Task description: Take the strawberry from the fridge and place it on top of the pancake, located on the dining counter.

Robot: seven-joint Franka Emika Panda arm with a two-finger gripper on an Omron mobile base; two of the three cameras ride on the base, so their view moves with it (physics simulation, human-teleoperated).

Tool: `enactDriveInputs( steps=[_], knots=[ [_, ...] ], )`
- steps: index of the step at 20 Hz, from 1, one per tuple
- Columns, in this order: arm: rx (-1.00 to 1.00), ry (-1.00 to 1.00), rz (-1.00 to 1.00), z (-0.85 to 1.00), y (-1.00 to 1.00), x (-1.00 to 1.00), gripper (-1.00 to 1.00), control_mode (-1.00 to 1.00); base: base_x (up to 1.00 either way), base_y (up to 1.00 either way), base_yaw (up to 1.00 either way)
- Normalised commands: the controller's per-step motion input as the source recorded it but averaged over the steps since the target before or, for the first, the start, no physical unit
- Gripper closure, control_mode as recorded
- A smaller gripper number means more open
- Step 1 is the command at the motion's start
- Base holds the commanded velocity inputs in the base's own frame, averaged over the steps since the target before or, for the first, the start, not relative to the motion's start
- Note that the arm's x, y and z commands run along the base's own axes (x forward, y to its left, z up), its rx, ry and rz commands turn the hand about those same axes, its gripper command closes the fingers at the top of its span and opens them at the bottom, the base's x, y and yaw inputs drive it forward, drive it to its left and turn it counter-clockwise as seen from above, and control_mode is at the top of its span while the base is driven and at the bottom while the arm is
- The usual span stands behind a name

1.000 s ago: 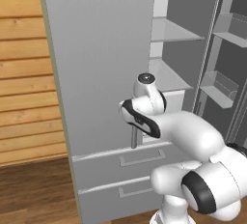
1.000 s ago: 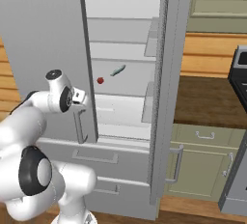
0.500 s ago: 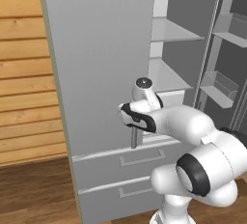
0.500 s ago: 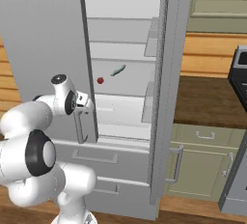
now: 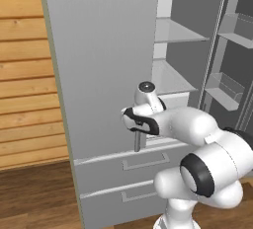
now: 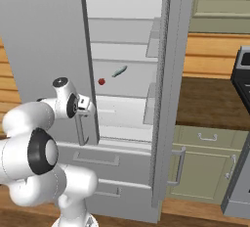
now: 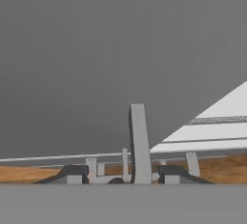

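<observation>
Wood-plank wall on the left, dark wooden floor below, and the big light grey fridge [image 5: 106, 65] takes up most of the left base view. Its right door is swung open; the left door is shut, with a long vertical handle [image 5: 137, 141] low in the middle of the frame.

Compared with a second ago, the arm has only shifted slightly by that left door and the gripper [image 7: 124, 175] is still open around the handle. In the hand view the handle rises as a pale upright bar between the two dark fingertips [image 7: 73, 174], its long axis straight up the frame, but it isn't a grip on the handle yet.

The strawberry [image 6: 101, 81] sits on a white shelf inside the open fridge, upper-middle of the right base view, well apart from the gripper. It's a tiny round red thing, so no real long axis to speak of. Just to its upper right lies a slim pale greenish object [image 6: 119, 71], tilted with its upper end toward the right.

Green cabinets [image 6: 205, 167] fill the lower right of that view.
</observation>
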Motion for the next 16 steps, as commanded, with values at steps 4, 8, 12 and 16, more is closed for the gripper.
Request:
enactDriveInputs(
  steps=[4,8,12,16],
  knots=[
    [0.00,0.00,-0.10,-0.10,0.00,-0.46,1.00,-1.00,0.00,0.00,0.00],
    [0.00,0.00,-0.16,-0.08,0.02,-0.58,1.00,-1.00,0.00,0.00,0.00],
    [0.00,0.00,-0.18,-0.17,0.17,-0.77,1.00,-1.00,0.00,0.00,0.00],
    [0.00,0.00,-0.20,-0.24,0.27,-0.89,1.00,-1.00,0.00,0.00,0.00]
  ],
)
